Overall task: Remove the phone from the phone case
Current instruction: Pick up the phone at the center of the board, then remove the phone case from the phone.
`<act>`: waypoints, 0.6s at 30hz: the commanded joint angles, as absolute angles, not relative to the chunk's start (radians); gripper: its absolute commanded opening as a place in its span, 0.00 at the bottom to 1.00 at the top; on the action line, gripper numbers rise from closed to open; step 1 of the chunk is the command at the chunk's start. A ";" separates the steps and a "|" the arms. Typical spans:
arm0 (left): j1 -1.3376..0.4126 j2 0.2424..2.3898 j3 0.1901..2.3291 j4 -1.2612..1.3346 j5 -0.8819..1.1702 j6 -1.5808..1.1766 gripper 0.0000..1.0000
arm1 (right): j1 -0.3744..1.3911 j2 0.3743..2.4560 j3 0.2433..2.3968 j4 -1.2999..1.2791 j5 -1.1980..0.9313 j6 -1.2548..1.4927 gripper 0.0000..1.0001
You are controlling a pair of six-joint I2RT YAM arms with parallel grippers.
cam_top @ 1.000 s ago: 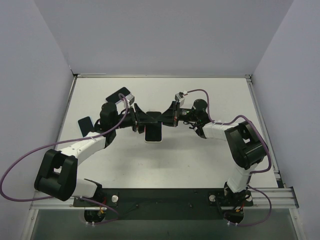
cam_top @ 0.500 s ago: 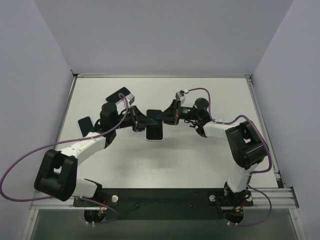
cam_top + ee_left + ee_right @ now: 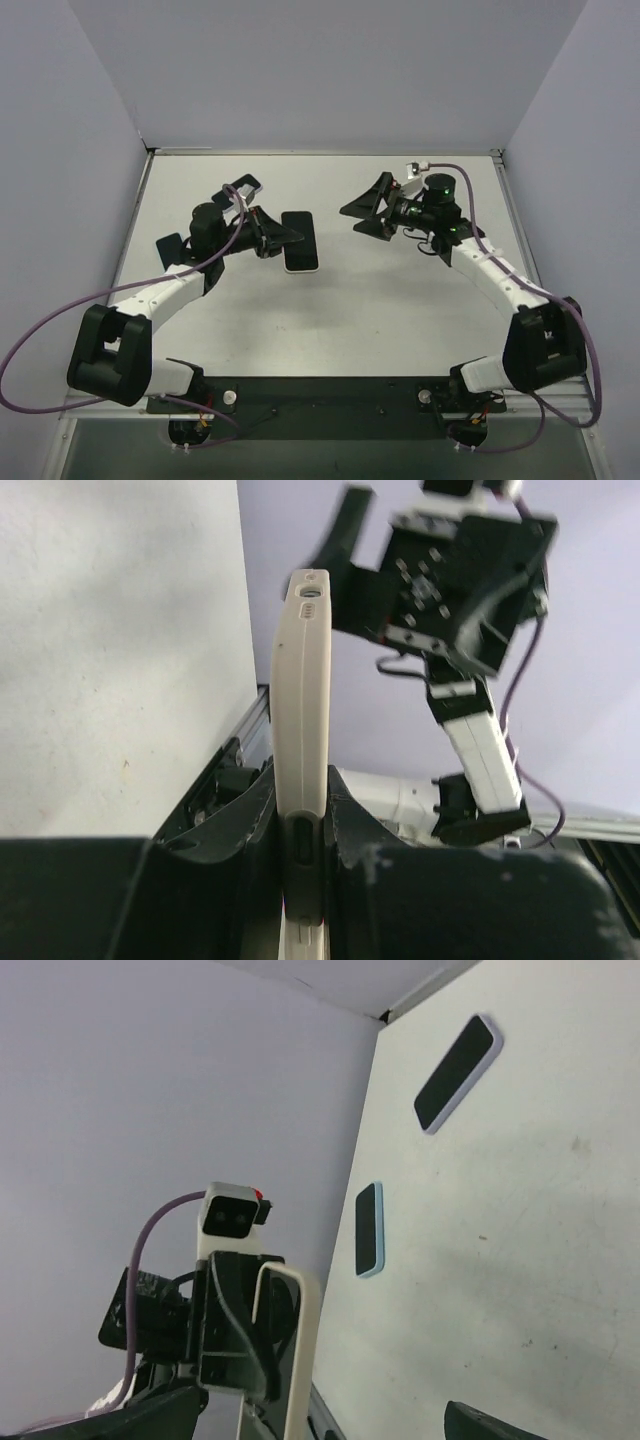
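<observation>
Progress looks slight, going by the top view: the left gripper (image 3: pixel 280 237) is clamped on the side edge of a white plastic phone case (image 3: pixel 300 270), holding it near the middle of the pale table (image 3: pixel 400 320). A dark-faced flat phone (image 3: pixel 301 245) appears to sit inside the white rim. The right gripper (image 3: pixel 358 215) hangs well apart from it on the other side, its claw spread and empty. From the left wrist, the phone case is seen edge-on and upright, pinched between the two black fingers (image 3: pixel 240 830), which press on its two broad faces. The side buttons show along the white edge, but this angle does not show whether the phone is seated inside. From the right wrist, that claw's own fingers (image 3: pixel 150 1415) stand wide apart at the bottom corners with nothing between them, and the white case shows ahead in the other arm's grip. Behind it a lavender-rimmed dark handset (image 3: pixel 457 1073) and a blue-rimmed dark handset (image 3: pixel 369 1228) lie flat on the table. As I judge it, one arm has the case secured, while the separation itself is not yet done: the free claw has to take hold and work the phone out.
</observation>
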State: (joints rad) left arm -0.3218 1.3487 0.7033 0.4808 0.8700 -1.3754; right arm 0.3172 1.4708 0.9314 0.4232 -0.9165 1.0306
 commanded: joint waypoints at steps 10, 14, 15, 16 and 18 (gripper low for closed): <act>-0.339 1.379 0.724 0.821 0.574 -1.488 0.00 | 0.428 1.207 0.802 0.356 -0.808 0.988 0.80; -0.341 1.393 0.693 0.885 0.532 -1.525 0.00 | 0.480 1.207 0.795 0.466 -0.784 1.028 0.77; -0.341 1.394 0.687 0.902 0.525 -1.531 0.00 | 0.480 1.213 0.795 0.488 -0.784 1.041 0.77; -0.341 1.396 0.677 0.926 0.522 -1.539 0.00 | 0.479 1.219 0.792 0.530 -0.785 1.066 0.76; -0.341 1.399 0.667 0.951 0.514 -1.558 0.00 | 0.480 1.253 0.802 0.541 -0.785 1.084 0.72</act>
State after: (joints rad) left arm -0.3397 1.4040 0.6746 0.7464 0.5671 -1.5024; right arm 0.4816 1.2407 0.7860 0.3813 -0.8059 1.0176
